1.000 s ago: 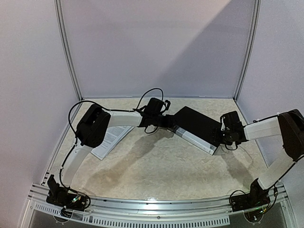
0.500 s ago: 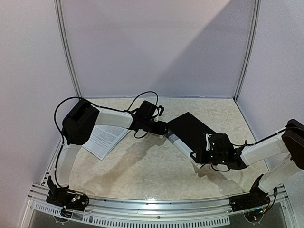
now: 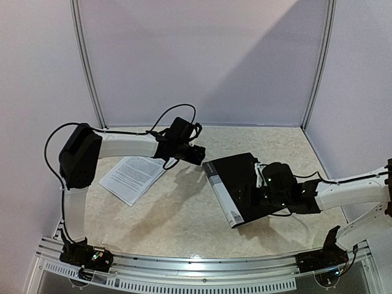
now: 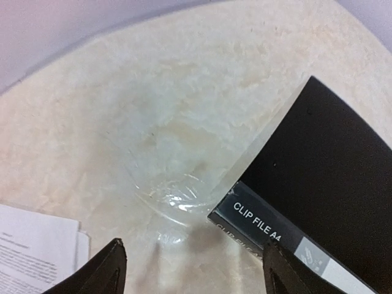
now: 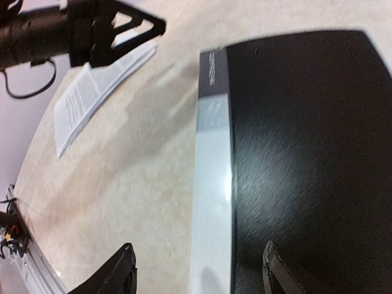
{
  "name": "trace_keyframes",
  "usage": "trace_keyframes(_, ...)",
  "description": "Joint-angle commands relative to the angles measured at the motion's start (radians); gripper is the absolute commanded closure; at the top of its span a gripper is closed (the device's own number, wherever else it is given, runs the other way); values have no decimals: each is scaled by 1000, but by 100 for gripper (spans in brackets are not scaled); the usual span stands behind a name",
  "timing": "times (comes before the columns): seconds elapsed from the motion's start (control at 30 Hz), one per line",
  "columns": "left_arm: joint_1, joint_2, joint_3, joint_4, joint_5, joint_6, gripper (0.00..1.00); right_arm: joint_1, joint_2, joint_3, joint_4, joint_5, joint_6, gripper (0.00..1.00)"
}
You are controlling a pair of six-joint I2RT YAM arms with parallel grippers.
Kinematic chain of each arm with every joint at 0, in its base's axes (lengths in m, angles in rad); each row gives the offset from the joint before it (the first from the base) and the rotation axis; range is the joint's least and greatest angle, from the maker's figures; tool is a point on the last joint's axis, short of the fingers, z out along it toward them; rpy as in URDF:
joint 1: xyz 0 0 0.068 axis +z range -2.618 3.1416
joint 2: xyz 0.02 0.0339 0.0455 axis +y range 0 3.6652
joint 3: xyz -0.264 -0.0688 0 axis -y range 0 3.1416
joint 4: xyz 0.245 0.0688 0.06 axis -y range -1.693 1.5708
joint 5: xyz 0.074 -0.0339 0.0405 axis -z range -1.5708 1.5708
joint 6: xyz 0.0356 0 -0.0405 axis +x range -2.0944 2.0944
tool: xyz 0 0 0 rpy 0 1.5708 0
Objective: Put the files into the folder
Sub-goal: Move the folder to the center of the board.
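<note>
Files point(image 3: 131, 179) lie flat at the left of the table point(image 3: 184, 223). They look like thin, floppy, light sheets, best pinched at an edge. Left gripper point(image 3: 199, 157) is spread and empty, just beside the folder's far corner. Folder point(image 3: 236, 193) is closed, centre-right. It looks stiff and slick, so take the long edge opposite the white strip. Right gripper point(image 3: 267, 184) is spread above it, contact unclear. Inside clip hidden.
</note>
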Motion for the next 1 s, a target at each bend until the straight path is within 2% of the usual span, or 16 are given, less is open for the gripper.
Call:
trace_keyframes(0.0, -119, -137, -64, -11, -106, 122, 23, -126, -77, 11, -184, 134, -93, 28)
trace_keyframes(0.2, -333, -225, -189, 27, -245, 268, 23, -383, -150, -37, -216, 66, -119, 26)
trace_keyframes(0.3, -382, -217, -182, -22, -284, 252, 23, -445, -158, -49, -221, 22, -125, 26)
trace_keyframes(0.33, -382, -212, -172, -43, -275, 206, 22, -451, -156, -52, -228, 1, -122, 26)
trace_keyframes(0.43, -341, -191, -135, -73, -233, 134, 18, -455, -157, -91, -212, -76, -77, 26)
trace_keyframes(0.57, -249, -121, -14, -97, -187, 99, 11, -454, -202, -181, -186, -92, -6, 26)
trace_keyframes(0.67, -158, -17, 152, -185, -124, 37, 11, -455, -243, -202, -219, -84, 6, 25)
trace_keyframes(0.77, -79, 51, 238, -208, -56, 0, 14, -462, -288, -205, -286, -50, -11, 24)
trace_keyframes(0.87, -1, 76, 240, -202, -11, -88, 15, -515, -321, -213, -332, -70, -22, 23)
trace_keyframes(0.97, 63, 57, 143, -109, 121, -182, 16, -574, -336, -230, -354, -135, -18, 22)
